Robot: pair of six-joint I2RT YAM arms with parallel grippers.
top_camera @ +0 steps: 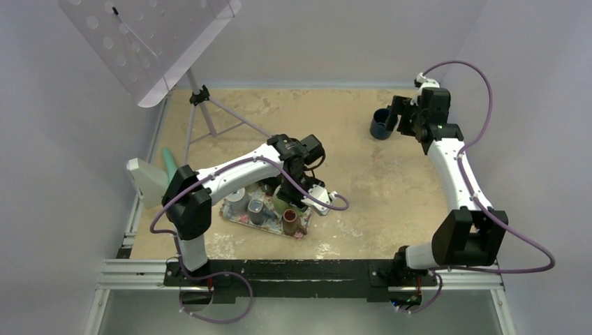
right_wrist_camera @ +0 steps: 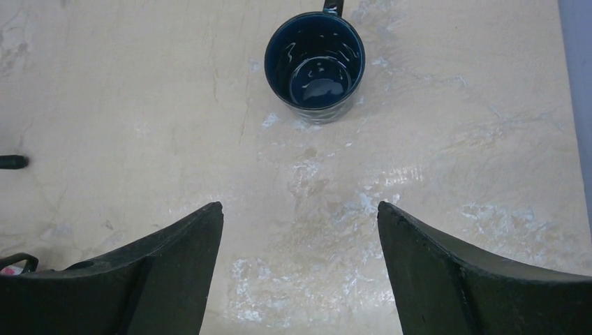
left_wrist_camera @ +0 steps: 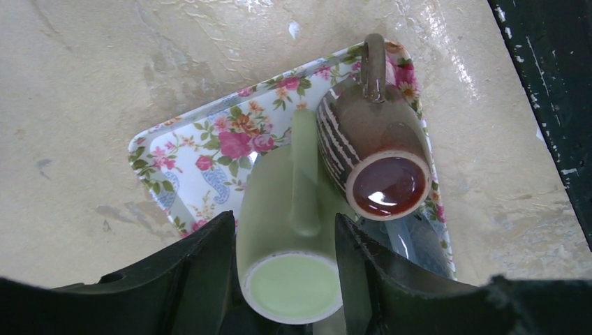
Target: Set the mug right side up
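A pale green mug (left_wrist_camera: 290, 279) stands upside down on a floral tray (left_wrist_camera: 188, 157), its flat base facing up and its handle on the side. My left gripper (left_wrist_camera: 285, 218) has a finger to each side of it, not yet gripping it. In the top view the left gripper (top_camera: 297, 188) sits over the green mug (top_camera: 283, 202) on the tray (top_camera: 237, 218). A brown striped mug (left_wrist_camera: 377, 139) stands upside down right beside it. My right gripper (right_wrist_camera: 300, 206) is open and empty above bare table, with an upright dark blue mug (right_wrist_camera: 314, 59) ahead of it.
Two grey mugs (top_camera: 244, 204) also stand on the tray, left of the green one. A tripod stand (top_camera: 202, 98) with a perforated board (top_camera: 150, 35) is at the back left. A teal and white object (top_camera: 150, 174) lies at the table's left edge.
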